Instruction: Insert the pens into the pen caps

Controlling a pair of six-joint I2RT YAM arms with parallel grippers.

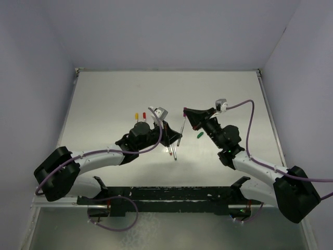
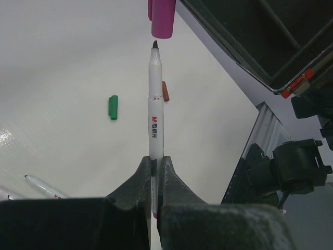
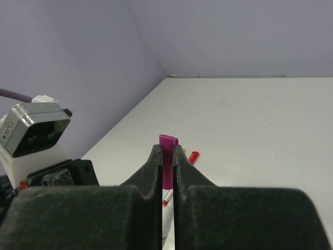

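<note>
Pen is being pinched by its tail in the left end effector, tip aiming at the purple cap that the right end effector is clamping just beyond, apparently lining up for insertion above the desk.

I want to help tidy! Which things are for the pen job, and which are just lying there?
Job: pen, purple cap, green cap, red cap, spare pen.
Just there: cable, black frame.

Stretches left arm and right arm inward, wrists close but apart; pinches pen in left gripper, cap in right gripper, jaws tight
</note>
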